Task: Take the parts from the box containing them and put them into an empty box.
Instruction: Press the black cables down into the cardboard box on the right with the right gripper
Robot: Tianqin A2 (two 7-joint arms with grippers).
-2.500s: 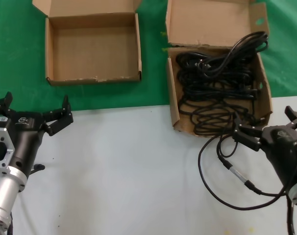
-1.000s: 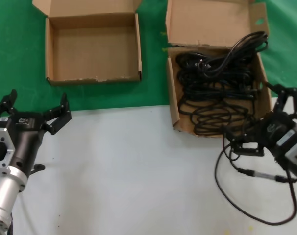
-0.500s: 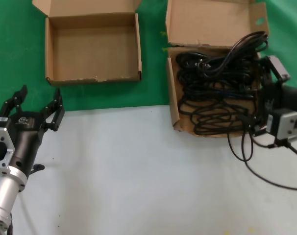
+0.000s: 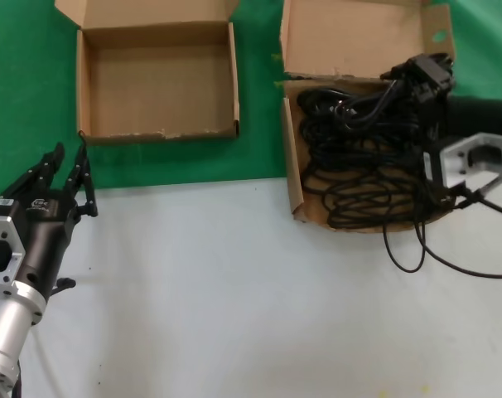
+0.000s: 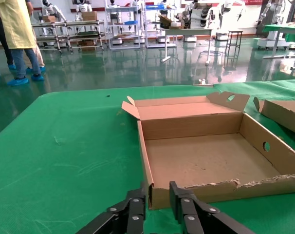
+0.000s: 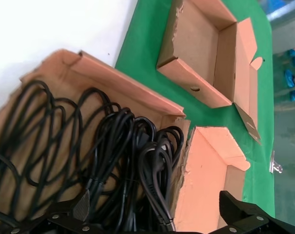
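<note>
- The brown cardboard box with bulging walls and a tall green-marked back flap [image 4: 360, 37] holds the coiled black power cords [image 4: 363, 153].
- The right gripper [image 6: 155, 214] hovers over that box's far right corner, fingers spread wide, gripping nothing.
- The wide, low-walled brown cardboard box with a ragged front rim [image 4: 156, 133] sits left of the full box, nothing inside.
- The left gripper [image 5: 157, 207] waits near the low box's front left corner, fingers nearly together, holding nothing.
</note>
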